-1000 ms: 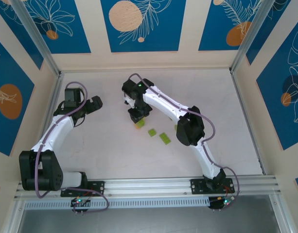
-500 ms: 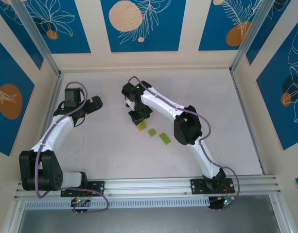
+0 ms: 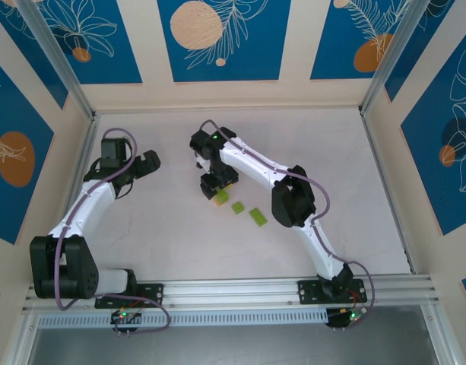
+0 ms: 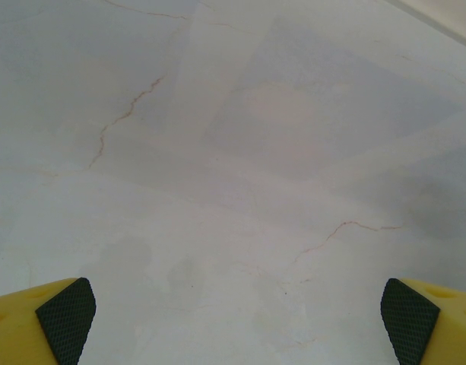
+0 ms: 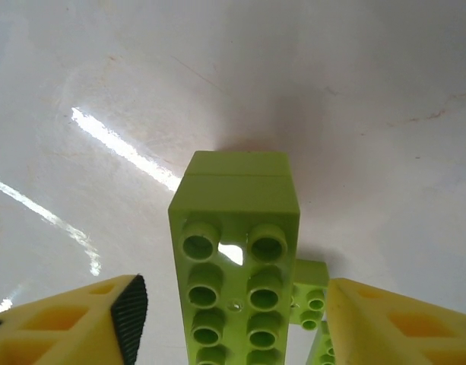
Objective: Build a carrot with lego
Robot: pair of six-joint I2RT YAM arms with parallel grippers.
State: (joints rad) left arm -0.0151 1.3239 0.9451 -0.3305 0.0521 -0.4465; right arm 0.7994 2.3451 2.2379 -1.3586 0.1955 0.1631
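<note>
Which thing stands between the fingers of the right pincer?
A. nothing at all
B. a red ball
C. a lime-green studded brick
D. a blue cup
C: the right wrist view shows a lime-green studded brick in the middle of the right pincer, whose jaws stand a little apart from it.

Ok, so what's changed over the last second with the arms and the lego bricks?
The right gripper shifted slightly over the bricks, then opened its jaws and let go of the lime-green brick stack, which now stands between its parted fingers. The left gripper stayed wide open and parked. The loose square brick and the oblong brick lie where they were.
</note>
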